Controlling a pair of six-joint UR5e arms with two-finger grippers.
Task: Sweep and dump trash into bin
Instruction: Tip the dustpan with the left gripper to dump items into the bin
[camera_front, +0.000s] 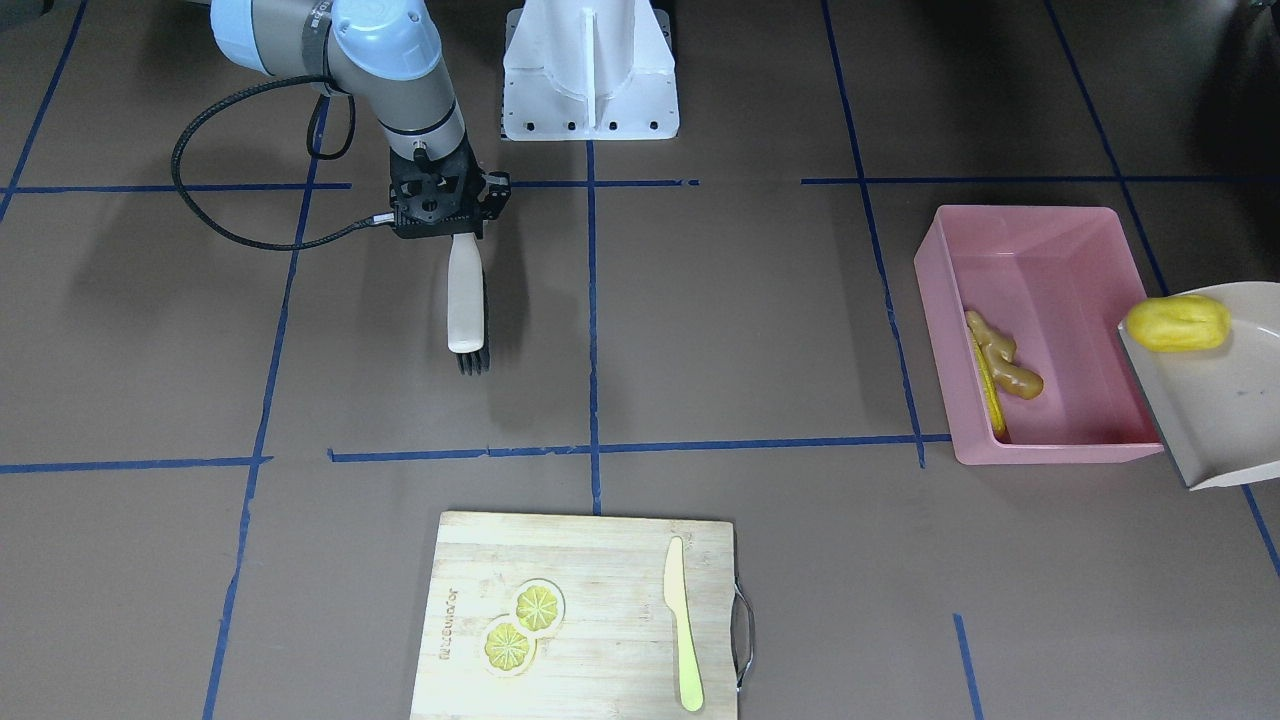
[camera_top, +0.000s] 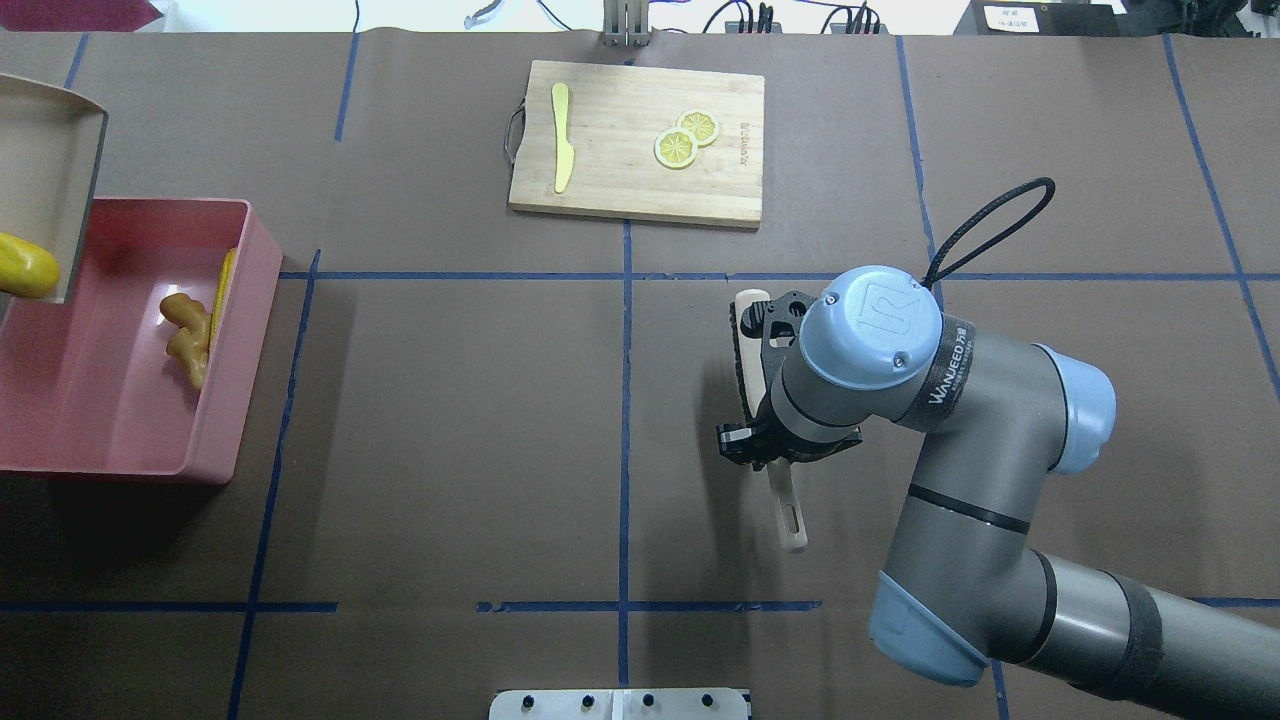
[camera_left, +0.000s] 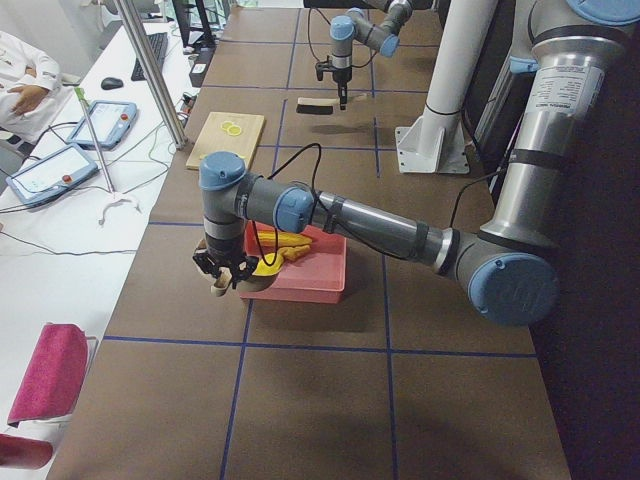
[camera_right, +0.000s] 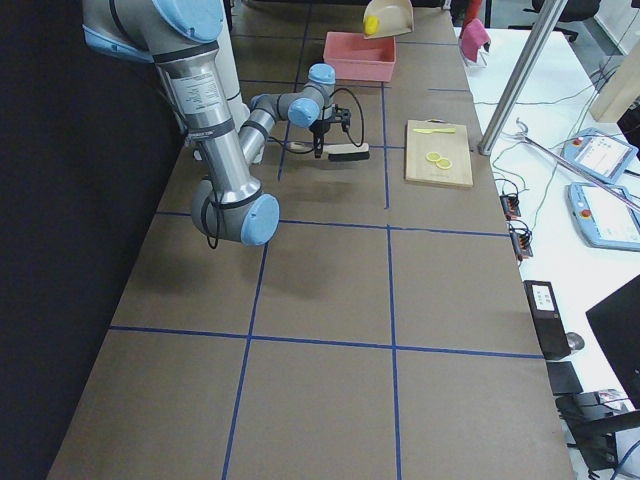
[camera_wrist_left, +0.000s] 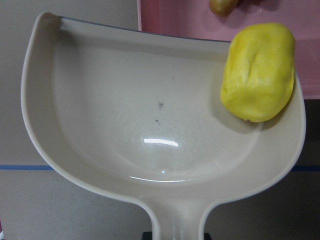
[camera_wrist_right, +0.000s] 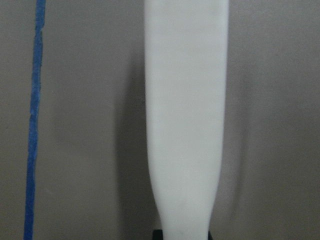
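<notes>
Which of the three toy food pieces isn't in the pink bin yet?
The rounded yellow potato-like piece: it sits on the beige dustpan lip above the bin, while the ginger root and corn cob lie inside.

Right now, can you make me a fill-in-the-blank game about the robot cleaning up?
The ginger root and corn cob lie in the ____ bin.
The dustpan holds only ____ piece of trash, the potato-like piece.
The right gripper is shut on a ____.
The cutting board carries a knife and ____ lemon slices.
Missing words: pink, one, brush, two.
</notes>
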